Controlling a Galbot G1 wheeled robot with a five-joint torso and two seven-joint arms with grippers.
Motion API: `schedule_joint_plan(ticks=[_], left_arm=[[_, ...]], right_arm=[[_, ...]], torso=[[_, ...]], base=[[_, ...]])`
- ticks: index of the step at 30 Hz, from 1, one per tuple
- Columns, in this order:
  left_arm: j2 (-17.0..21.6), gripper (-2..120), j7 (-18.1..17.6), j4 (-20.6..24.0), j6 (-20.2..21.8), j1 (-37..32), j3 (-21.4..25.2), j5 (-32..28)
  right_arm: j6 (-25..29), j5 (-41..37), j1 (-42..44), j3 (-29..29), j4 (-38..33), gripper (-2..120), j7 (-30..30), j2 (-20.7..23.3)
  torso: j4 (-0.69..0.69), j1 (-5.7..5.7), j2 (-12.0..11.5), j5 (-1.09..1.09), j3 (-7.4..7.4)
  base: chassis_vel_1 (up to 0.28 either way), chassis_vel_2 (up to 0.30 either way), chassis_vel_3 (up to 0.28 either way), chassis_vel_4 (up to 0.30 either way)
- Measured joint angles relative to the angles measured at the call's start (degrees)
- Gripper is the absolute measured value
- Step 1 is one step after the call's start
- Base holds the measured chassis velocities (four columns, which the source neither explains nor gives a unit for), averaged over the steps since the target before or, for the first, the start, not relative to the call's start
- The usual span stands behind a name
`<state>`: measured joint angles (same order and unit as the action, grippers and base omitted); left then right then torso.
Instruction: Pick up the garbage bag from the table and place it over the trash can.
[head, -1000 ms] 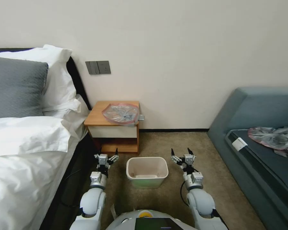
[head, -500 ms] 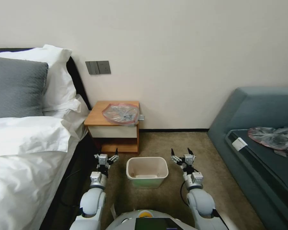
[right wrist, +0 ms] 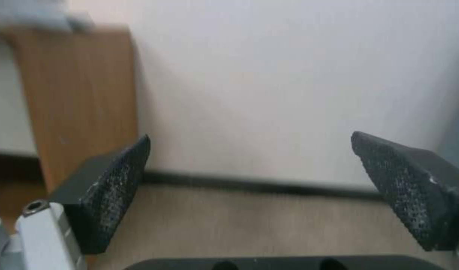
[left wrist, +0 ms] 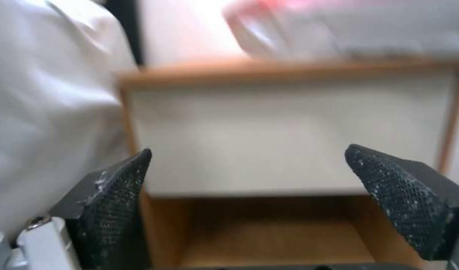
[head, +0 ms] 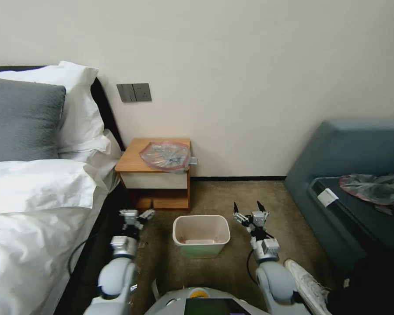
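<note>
the table [head: 135, 162], a low nightstand with an orange-brown top, white drawer front and open lower shelf, stands against the wall at about 11 o'clock from the robot, squeezed beside the bed [head: 35, 205]. in the left wrist view its drawer front [left wrist: 289, 135] faces the camera squarely, the shelf below.

the trash can [head: 201, 236] sits on the carpet at 12 o'clock, between the two arms and nearer than the table. it is upright, mouth up, cream-beige with a rolled rim and a green tint low on its wall; its long axis runs from 9 to 3 o'clock.

the garbage bag [head: 165, 155] lies flat on the tabletop toward the 3 o'clock side, its edge just overhanging there. it is wrinkly, translucent grey-silver with a pink-red rim, spread as a rough oval whose long axis runs 9 to 3 o'clock.

the left gripper [head: 135, 214] hangs in front of the table's shelf, at 9 o'clock from the bin, its fingers [left wrist: 116, 202] spread wide on nothing. the right gripper [head: 248, 210] is at 3 o'clock from the bin, fingers [right wrist: 109, 198] equally wide apart and empty.
</note>
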<state>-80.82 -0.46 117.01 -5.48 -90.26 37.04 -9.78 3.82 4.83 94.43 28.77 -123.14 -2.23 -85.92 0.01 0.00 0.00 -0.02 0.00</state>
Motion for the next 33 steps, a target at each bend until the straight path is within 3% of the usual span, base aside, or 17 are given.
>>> schedule_joint_plan(ticks=[4, 8, 16, 19, 26, 31, 32, 33], left_arm=[[3.9, 99, -0.39, 1.95, -4.38, -1.1, 4.25, -7.54], [6.57, 99, -0.68, 3.32, -7.4, -1.82, 7.19, -12.62], [6.83, 100, -0.68, 3.46, -7.66, -1.99, 7.42, -13.45], [6.88, 100, 0.47, 4.3, -4.49, -2.62, 6.65, -16.92], [6.52, 99, 5.65, 7.36, 8.99, -5.07, 2.77, -29.77], [6.09, 99, 6.81, 7.4, 10.94, -4.54, -0.65, -25.69], [6.01, 99, 6.86, 7.28, 10.48, -4.21, -1.47, -23.32], [5.72, 99, 6.84, 6.9, 8.93, -4.2, -1.75, -20.44]], right_arm=[[2.94, 3.93, 4.92, -2.93, -7.5, 100, -1.49, 0.48], [3.4, 4.67, 4.86, -4.39, -7.91, 100, -0.29, 1.51], [4.79, 4.23, 4.16, -6.07, -5.63, 100, 0.84, 1.76], [6.33, 4.6, 3.33, -6.19, -4.28, 100, 0.96, 1.93], [13.31, 10.45, -3.52, -4.33, -1.15, 100, 0.72, 5.37], [14.2, 13.7, -7.22, -3.6, 0.21, 100, 0.8, 8.24], [13.66, 14.56, -8.42, -3.62, 0.74, 100, 0.78, 9.83], [12.79, 15.62, -10.21, -4.11, 1.52, 100, 0.8, 11.88]], torso=[[-0.04, 0.0, 0.0, -0.03, 0.0], [0.0, 0.0, 0.0, 0.04, -0.01], [-0.01, 0.0, 0.0, 0.01, 0.0], [-0.01, 0.0, 0.0, 0.02, 0.0], [-0.01, 0.0, 0.0, 0.03, 0.0], [0.02, 0.0, 0.0, 0.01, 0.01], [-0.07, 0.0, 0.0, 0.0, 0.0], [-0.02, 0.0, 0.0, 0.07, 0.0]], base=[[0.0, 0.0, 0.0, 0.0], [0.0, 0.0, 0.0, 0.0], [0.0, 0.0, 0.0, 0.0], [0.0, 0.0, 0.0, 0.0], [0.0, 0.0, 0.0, 0.0], [0.0, 0.0, 0.0, 0.0], [0.0, 0.0, 0.0, 0.0], [0.0, 0.0, 0.0, 0.0]])
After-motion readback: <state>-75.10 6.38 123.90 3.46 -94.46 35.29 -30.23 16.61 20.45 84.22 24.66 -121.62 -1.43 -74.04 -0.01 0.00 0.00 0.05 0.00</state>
